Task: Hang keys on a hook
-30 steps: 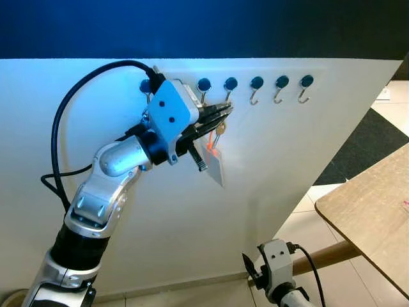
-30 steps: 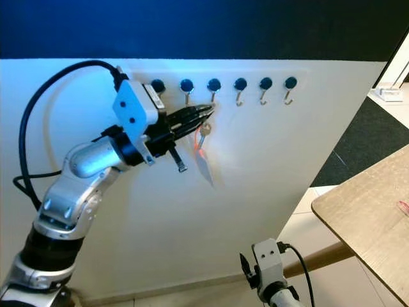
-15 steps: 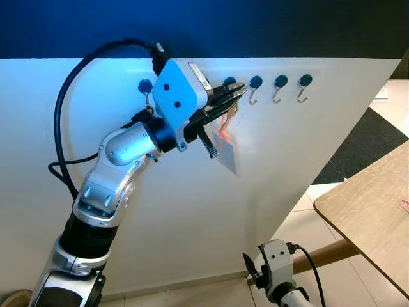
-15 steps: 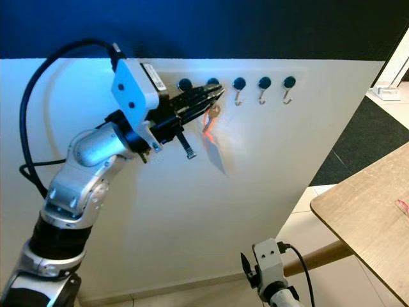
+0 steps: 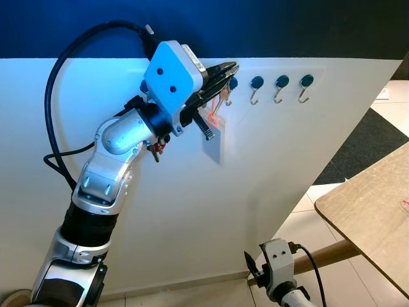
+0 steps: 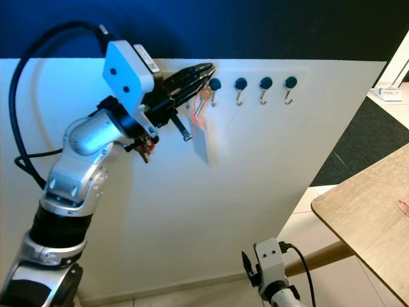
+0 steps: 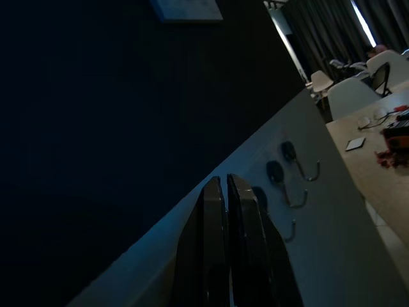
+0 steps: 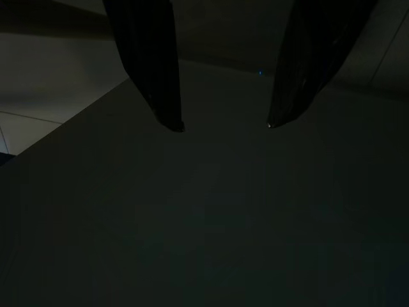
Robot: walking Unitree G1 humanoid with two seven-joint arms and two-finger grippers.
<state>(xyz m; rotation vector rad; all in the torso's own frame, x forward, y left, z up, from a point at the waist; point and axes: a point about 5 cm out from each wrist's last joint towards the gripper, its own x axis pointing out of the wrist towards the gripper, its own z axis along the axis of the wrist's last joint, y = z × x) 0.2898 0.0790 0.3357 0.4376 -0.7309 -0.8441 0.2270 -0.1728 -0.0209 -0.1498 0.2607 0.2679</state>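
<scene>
Since the earlier frames, the left gripper (image 5: 225, 69) had risen along the white panel (image 5: 268, 166), from below the row of hooks up to the level of their dark blue caps. Its two black fingers were pressed together on the keys (image 5: 220, 96), which hung just beneath the fingertips. An orange strap and a pale rectangular tag (image 5: 213, 141) trailed below the keys, against the panel. The fingertips lay beside one hook (image 5: 229, 89) (whether the key ring touched it could not be determined). Three more hooks (image 5: 280, 87) stood bare further to the robot's right. In the left wrist view the closed fingers (image 7: 220, 243) pointed along the top edge of the panel toward those hooks. A small red item (image 5: 155, 148) hung at the left forearm. The right gripper (image 8: 223, 125) hung idle low down, fingers spread apart, near a wooden table (image 5: 370, 211).
</scene>
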